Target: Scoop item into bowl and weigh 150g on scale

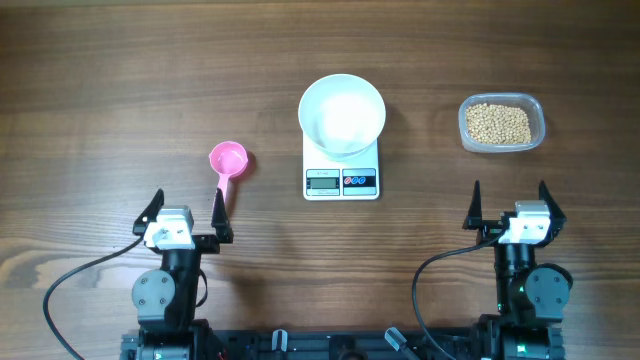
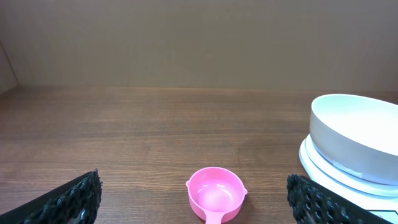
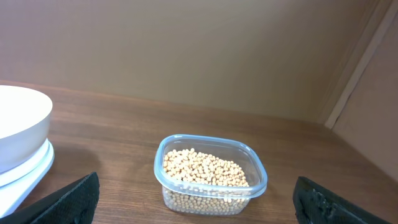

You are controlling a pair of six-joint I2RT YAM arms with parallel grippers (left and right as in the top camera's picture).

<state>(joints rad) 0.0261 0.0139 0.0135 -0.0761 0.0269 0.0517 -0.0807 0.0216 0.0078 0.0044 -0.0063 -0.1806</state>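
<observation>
An empty white bowl (image 1: 342,113) (image 2: 357,129) (image 3: 18,124) stands on the white scale (image 1: 342,170), its display facing the near edge. Tan beans (image 1: 498,123) (image 3: 205,171) fill a clear plastic container (image 1: 502,122) (image 3: 210,176) at the far right. A pink scoop (image 1: 226,164) (image 2: 214,193) lies left of the scale, handle pointing toward my left gripper (image 1: 186,210) (image 2: 196,199), which is open just short of it. My right gripper (image 1: 510,203) (image 3: 196,199) is open too, nearer than the container, with nothing between its fingers.
Both arm bases (image 1: 167,290) (image 1: 530,285) sit at the near table edge with cables trailing. A plain wall rises behind the wooden table (image 1: 100,90).
</observation>
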